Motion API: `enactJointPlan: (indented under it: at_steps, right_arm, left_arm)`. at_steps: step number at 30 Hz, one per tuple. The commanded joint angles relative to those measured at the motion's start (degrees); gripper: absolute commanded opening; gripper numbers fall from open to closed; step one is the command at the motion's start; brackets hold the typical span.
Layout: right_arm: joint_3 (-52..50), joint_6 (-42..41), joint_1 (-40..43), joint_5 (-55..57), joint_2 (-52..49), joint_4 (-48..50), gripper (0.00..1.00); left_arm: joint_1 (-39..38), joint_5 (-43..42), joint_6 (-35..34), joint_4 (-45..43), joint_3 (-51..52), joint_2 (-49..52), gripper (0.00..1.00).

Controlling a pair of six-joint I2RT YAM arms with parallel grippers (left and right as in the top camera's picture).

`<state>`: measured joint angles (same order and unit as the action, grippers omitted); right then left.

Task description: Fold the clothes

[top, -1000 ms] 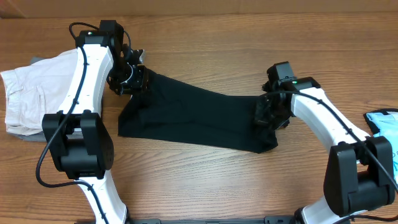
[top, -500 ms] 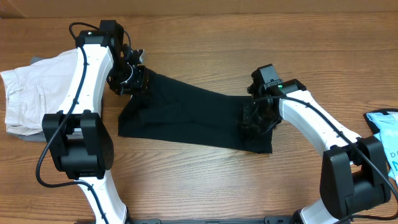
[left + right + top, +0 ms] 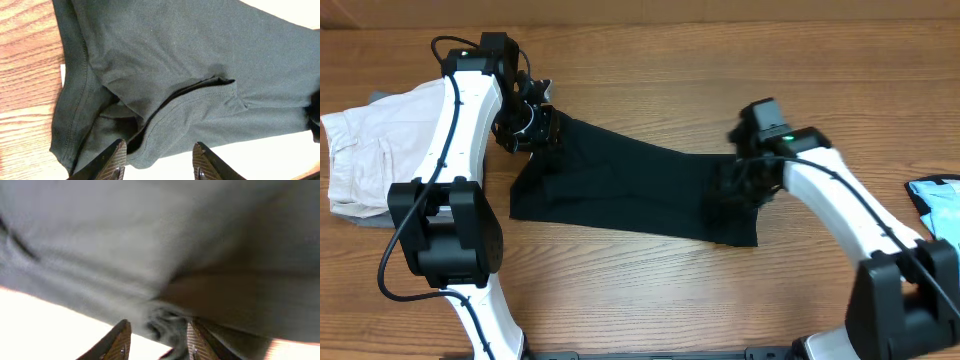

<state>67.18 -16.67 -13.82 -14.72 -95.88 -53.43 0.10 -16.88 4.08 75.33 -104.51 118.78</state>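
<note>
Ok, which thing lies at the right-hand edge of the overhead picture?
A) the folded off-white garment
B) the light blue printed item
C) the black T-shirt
B: the light blue printed item lies at that edge, the off-white garment at the opposite one, the black T-shirt between.

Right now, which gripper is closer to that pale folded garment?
Left. The left gripper sits beside the pale folded garment; the right gripper is at the black T-shirt's far end.
</note>
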Motion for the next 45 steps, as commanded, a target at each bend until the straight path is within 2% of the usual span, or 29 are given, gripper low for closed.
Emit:
enactJointPlan:
  at_steps: [1, 3, 4, 5, 10, 16, 19, 21, 23, 25, 29, 39, 45]
  right_arm:
    - [1.3, -2.9, 7.1, 3.9, 2.0, -0.2, 0.28]
    - [1.2, -2.9, 10.9, 2.8, 1.7, -0.1, 0.17]
    - [1.2, -2.9, 12.5, 2.4, 1.6, 0.3, 0.05]
    - [1.2, -2.9, 14.0, 2.1, 1.3, 0.9, 0.04]
    - [0.3, -3.1, 18.6, 1.5, -1.9, 3.3, 0.04]
    - [0.3, -3.1, 18.1, -3.0, -9.3, 4.1, 0.04]
    - [0.3, -2.3, 16.6, -10.3, -11.4, 4.2, 0.04]
    - [0.3, 2.6, 14.9, -21.4, -11.3, 5.1, 0.04]
    - [0.6, 8.0, 13.0, -33.0, -10.8, 5.9, 0.04]
    - [1.0, 9.4, 11.3, -37.7, -10.1, 7.0, 0.04]
    - [1.4, 9.2, 10.0, -36.6, -9.3, 8.3, 0.04]
    - [1.5, 8.9, 16.2, -19.5, -9.1, 1.4, 0.04]
    - [0.0, -0.9, 12.8, -8.8, -9.9, 3.2, 0.04]
  left_arm:
    - [0.2, 0.3, 0.6, 0.1, -1.3, 0.2, 0.47]
    - [0.2, 0.3, 0.6, 0.1, -1.3, 0.2, 0.47]
    - [0.2, 0.3, 0.6, 0.0, -1.3, 0.2, 0.47]
    - [0.2, 0.3, 0.6, -0.2, -1.3, 0.2, 0.47]
    - [0.2, 0.3, 0.6, -0.3, -1.3, 0.2, 0.47]
    - [0.2, 0.3, 0.6, -0.2, -1.3, 0.2, 0.47]
    - [0.2, 0.3, 0.6, -0.1, -1.3, 0.2, 0.46]
    - [0.2, 0.3, 0.6, -0.1, -1.3, 0.2, 0.48]
    - [0.2, 0.3, 0.6, -0.1, -1.3, 0.2, 0.54]
    - [0.2, 0.3, 0.6, 0.1, -1.3, 0.2, 0.57]
    - [0.2, 0.3, 0.7, 1.4, -1.3, 0.2, 0.58]
    - [0.2, 0.3, 1.1, 2.0, -1.3, 0.2, 0.61]
    - [0.2, -0.8, 0.6, 0.9, -1.3, 0.2, 0.62]
